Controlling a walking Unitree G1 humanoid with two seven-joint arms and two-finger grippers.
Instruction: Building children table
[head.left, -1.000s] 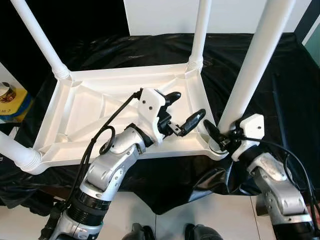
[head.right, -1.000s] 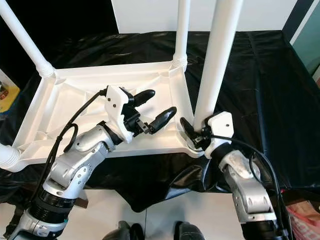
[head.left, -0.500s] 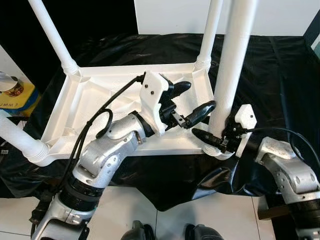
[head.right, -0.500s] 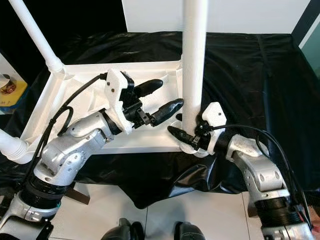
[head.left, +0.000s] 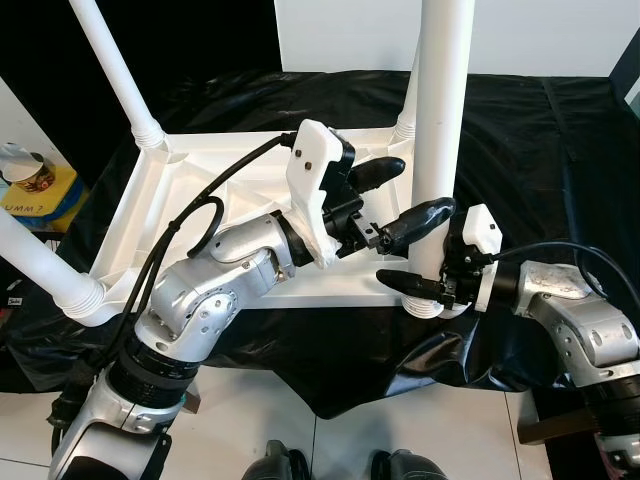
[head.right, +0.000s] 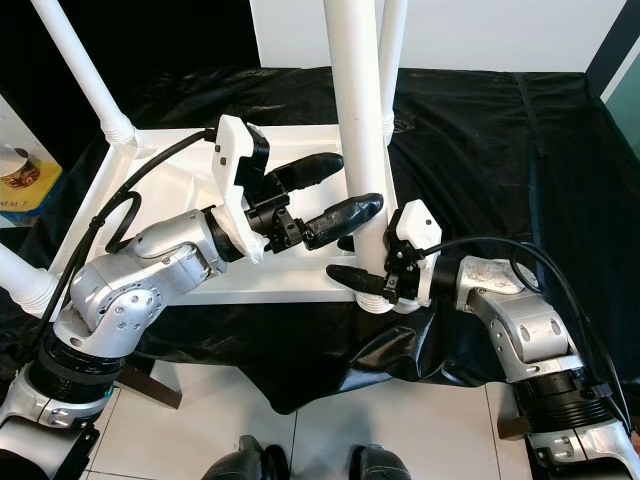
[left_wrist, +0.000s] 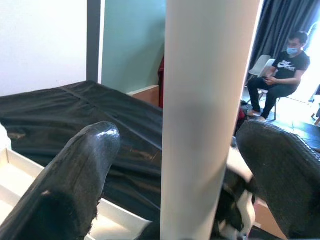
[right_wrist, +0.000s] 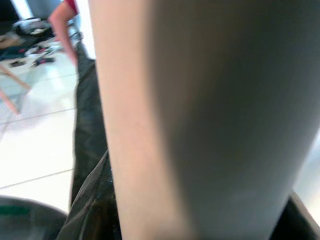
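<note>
Currently, the white table top (head.left: 200, 215) is laid upside down on a black sheet (head.left: 540, 150), with its legs pointing up. The nearest white leg (head.left: 440, 150) is gripped near its base by the right gripper (head.left: 425, 290). Just above, the left gripper (head.left: 400, 195) is held with fingers (left_wrist: 75, 190) spread on either side of that leg.

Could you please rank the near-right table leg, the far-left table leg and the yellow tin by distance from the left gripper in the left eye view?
From the left gripper:
1. Near-right table leg, between its open fingers.
2. Far-left table leg, across the upturned tabletop.
3. Yellow tin, beyond the table's left edge.
</note>
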